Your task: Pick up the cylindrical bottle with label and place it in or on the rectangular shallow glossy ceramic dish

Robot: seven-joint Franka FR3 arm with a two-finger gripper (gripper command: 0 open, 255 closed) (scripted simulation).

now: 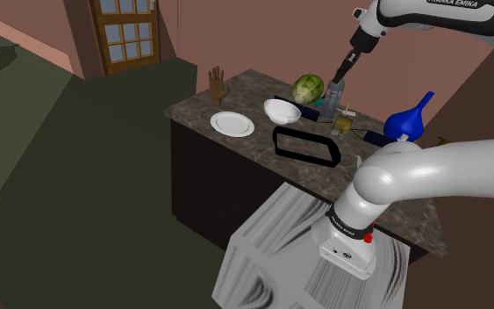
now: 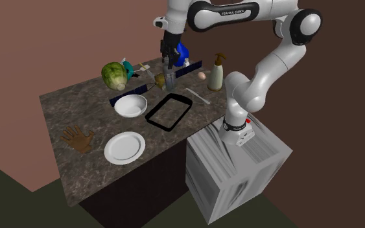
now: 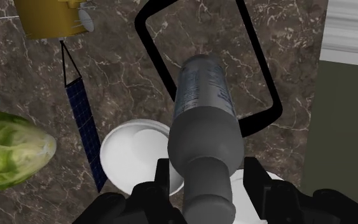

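Right at the gripper [image 3: 208, 167]: parted to about the width of the bottle [image 3: 203, 95] and pressed against its shoulder on either side, with no gap to see at the pads and the neck and cap poking up between. Grey and glassy in look, with a pale printed label round the body. Sits under the hand at the far side of the dark marbled counter [image 1: 192, 110]; cannot tell whether the base touches the top or hangs just above it.

Just to the shoulder view's left of the bottle, a green lettuce [image 1: 307, 89]. Nearer and further left again, a white bowl [image 1: 282, 111]. Nearer still, towards the counter's front edge, the black-rimmed rectangular dish [image 1: 275, 140], lying flat and apart from the bottle, with the counter's marbling showing through its middle. Left of the dish, a white plate [image 1: 232, 124]; beyond that, an upright brown hand-shaped thing [image 1: 218, 86]. Off to the shoulder view's right of the bottle, a blue jug [image 1: 409, 118].
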